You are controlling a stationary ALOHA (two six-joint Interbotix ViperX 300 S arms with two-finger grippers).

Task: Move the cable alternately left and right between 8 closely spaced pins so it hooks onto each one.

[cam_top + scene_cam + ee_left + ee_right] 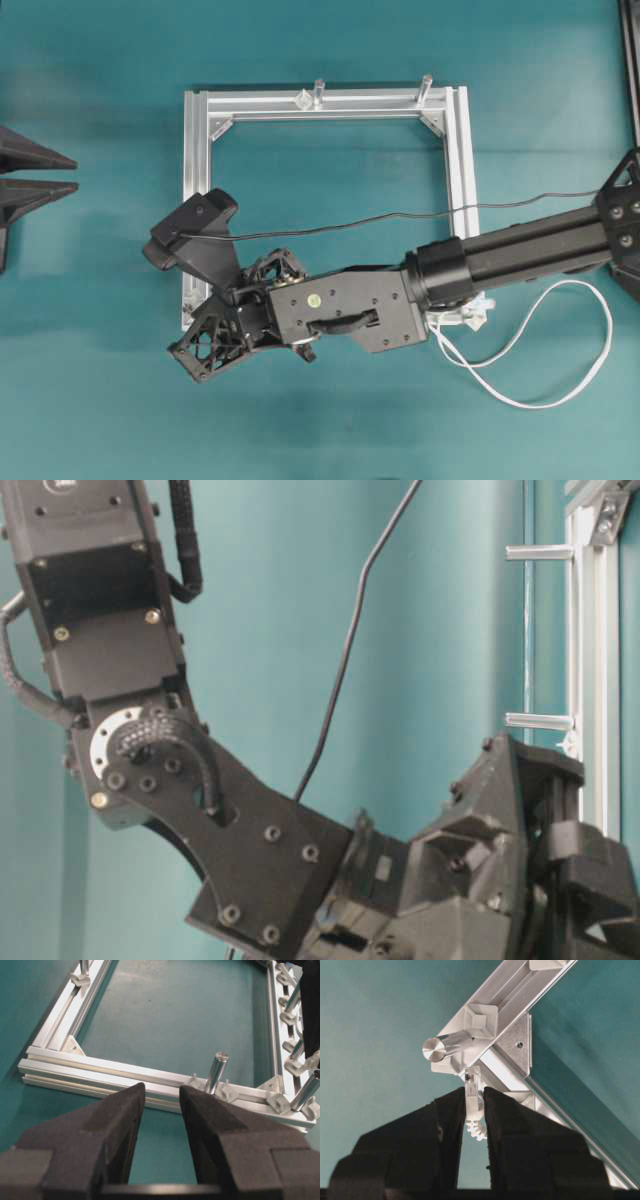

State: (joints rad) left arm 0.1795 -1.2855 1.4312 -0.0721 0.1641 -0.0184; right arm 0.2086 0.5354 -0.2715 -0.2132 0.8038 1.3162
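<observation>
While your right gripper [474, 1097] pinches the cable [540, 360] by its plug just beside the frame [517, 995] corner post [445, 1046], slack looping off the right end, you seem near the last pins [292, 1042]; hook it carefully, left gripper [161, 1102] idling spread.
</observation>
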